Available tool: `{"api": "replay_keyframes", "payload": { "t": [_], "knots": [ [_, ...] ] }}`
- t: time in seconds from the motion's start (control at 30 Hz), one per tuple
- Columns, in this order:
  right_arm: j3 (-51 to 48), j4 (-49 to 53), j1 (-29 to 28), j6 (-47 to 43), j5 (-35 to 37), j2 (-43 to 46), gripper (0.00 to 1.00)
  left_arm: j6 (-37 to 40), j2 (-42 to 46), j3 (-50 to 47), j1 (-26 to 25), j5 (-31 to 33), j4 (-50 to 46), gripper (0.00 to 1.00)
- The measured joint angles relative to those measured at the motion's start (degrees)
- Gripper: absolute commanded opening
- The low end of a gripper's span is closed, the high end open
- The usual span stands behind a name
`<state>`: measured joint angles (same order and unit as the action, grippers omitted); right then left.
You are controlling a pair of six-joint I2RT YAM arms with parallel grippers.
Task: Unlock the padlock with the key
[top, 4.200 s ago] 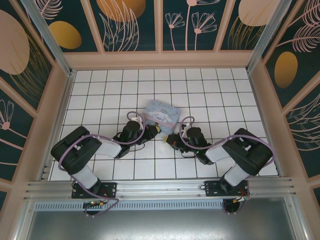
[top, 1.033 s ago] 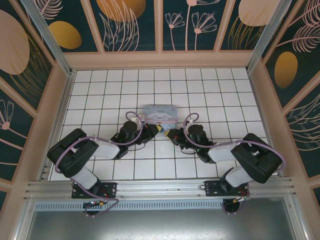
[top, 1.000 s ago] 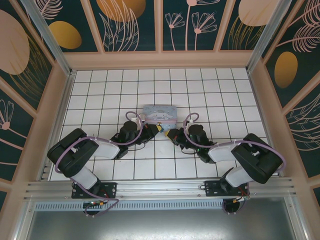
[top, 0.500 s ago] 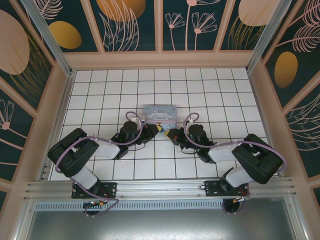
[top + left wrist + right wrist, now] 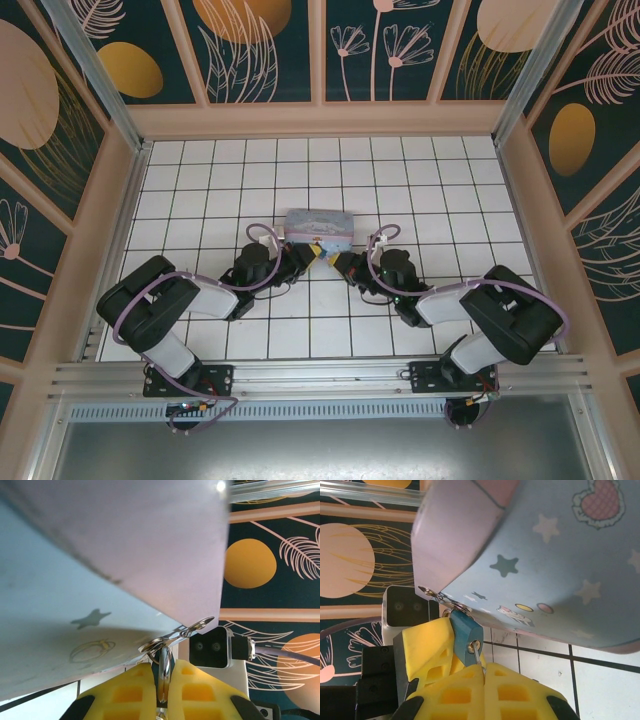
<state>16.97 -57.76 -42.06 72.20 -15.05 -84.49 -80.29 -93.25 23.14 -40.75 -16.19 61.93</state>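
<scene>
We record the padlock (image 5: 466, 635) body as matt teal paint and the key (image 5: 478, 656) as bright metal. The tin box (image 5: 560, 570) is smooth and satin-printed. The right pincer (image 5: 483, 672) carries matt yellow plastic pads (image 5: 455, 695). The counter (image 5: 605, 680) tiles are glossy white.

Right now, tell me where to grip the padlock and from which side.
Grip the padlock by its flat teal body, from the side opposite the keyhole face. Its shackle hangs at the tin's hasp and the key sits in the keyhole, so that face should probably stay free.
</scene>
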Motion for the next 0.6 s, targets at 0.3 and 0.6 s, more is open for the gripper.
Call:
{"api": "replay_keyframes", "payload": {
  "t": [0.3,0.6],
  "knots": [
    [0.7,1.3,2.0,-4.9,-3.3,-0.4,0.00,1.2,0.2,0.0,0.0,0.1,-0.9,0.00],
    [2.3,2.1,2.3,-4.7,-5.6,-2.5,0.00,3.6,0.9,0.0,0.1,1.3,-3.1,0.00]
  ]
}}
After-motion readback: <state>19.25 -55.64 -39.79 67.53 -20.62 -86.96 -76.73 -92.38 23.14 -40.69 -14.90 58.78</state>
